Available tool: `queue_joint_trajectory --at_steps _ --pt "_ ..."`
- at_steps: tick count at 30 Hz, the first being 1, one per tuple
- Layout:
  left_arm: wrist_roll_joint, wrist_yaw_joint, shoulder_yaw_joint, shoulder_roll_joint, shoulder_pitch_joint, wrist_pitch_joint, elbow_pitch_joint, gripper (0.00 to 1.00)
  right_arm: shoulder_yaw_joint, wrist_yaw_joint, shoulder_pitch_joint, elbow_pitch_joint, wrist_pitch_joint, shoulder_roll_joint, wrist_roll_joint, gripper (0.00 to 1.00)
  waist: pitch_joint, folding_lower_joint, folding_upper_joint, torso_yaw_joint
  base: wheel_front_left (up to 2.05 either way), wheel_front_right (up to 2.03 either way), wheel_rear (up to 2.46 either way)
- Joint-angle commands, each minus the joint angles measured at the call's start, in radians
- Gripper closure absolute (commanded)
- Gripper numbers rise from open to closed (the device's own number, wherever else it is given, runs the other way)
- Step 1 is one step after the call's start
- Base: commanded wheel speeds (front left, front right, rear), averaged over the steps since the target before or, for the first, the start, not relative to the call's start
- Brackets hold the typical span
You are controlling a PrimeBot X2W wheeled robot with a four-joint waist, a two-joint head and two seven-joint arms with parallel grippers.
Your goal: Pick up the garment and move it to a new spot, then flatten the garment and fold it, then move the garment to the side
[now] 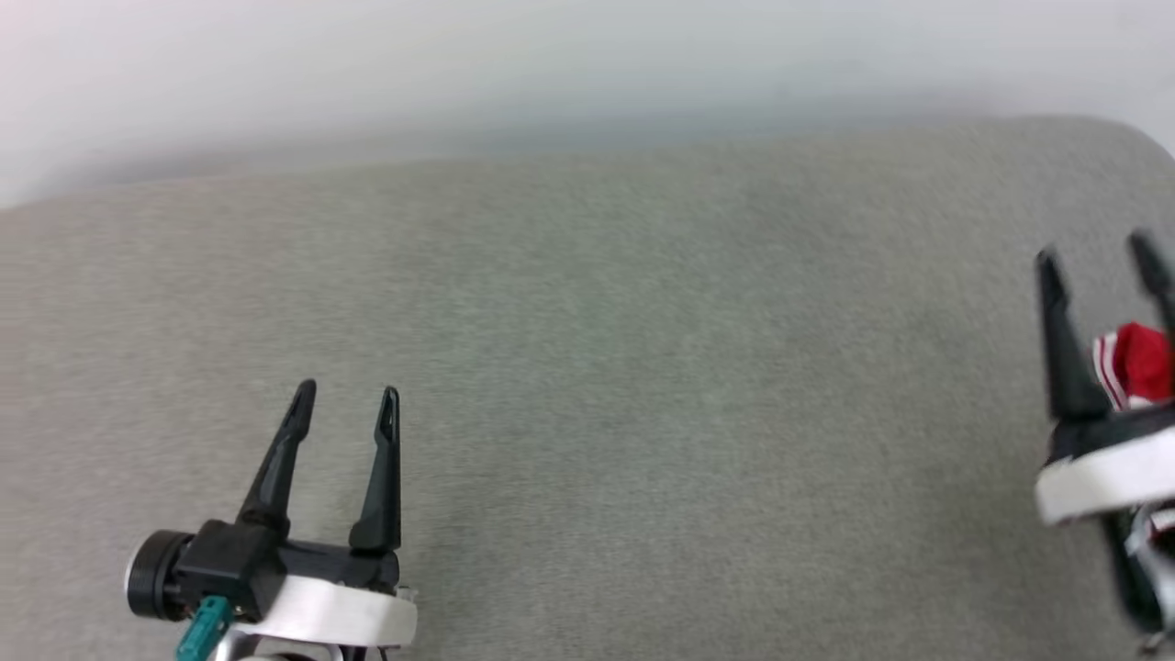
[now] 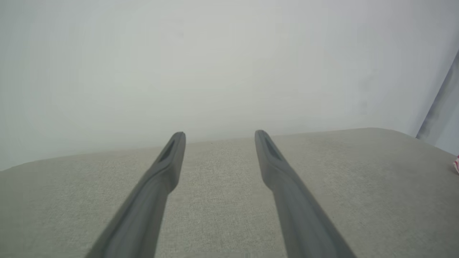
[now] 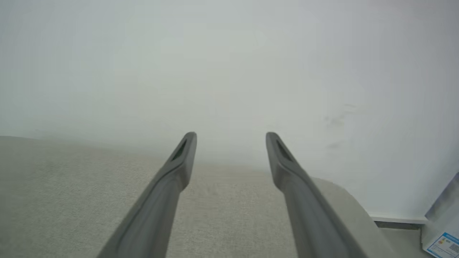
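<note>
The left gripper [image 1: 348,389] and the right gripper [image 1: 1094,250] both have their fingers apart and hold nothing. The garment [image 1: 1138,363] lies at the right edge of the grey surface [image 1: 587,321]. I think a careless push could make it slide off.

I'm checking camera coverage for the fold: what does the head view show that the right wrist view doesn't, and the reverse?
Head view: the left gripper, open, and a red-and-white bit of the garment between the fingers of the right gripper, near their base. Right wrist view: a blue-and-white printed sheet at the lower right and the skirting at the wall's foot. Both: the right gripper, open with nothing between its tips, over the grey padded surface.
</note>
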Motion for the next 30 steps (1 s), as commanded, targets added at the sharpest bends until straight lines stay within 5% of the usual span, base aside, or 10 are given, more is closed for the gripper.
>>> queue_joint_trajectory --at_steps 1,10,30 --pt "0.009 0.003 0.001 -0.007 0.020 -0.002 0.014 0.00 0.005 -0.001 0.059 -0.016 -0.019 0.041 -0.002 0.00 -0.057 0.0001 -0.0001 0.059 0.00 0.00 0.00" --pt "0.016 0.001 -0.010 -0.023 0.072 -0.002 0.093 0.00 0.002 -0.001 0.269 -0.011 -0.109 0.195 0.026 0.00 -0.128 0.0001 -0.0001 0.117 0.00 0.00 0.00" --pt "0.032 0.014 -0.003 -0.037 0.103 -0.002 0.099 0.00 0.033 -0.001 0.297 0.088 -0.202 0.234 0.034 0.00 -0.145 0.0001 -0.0001 0.122 0.00 0.00 0.00"
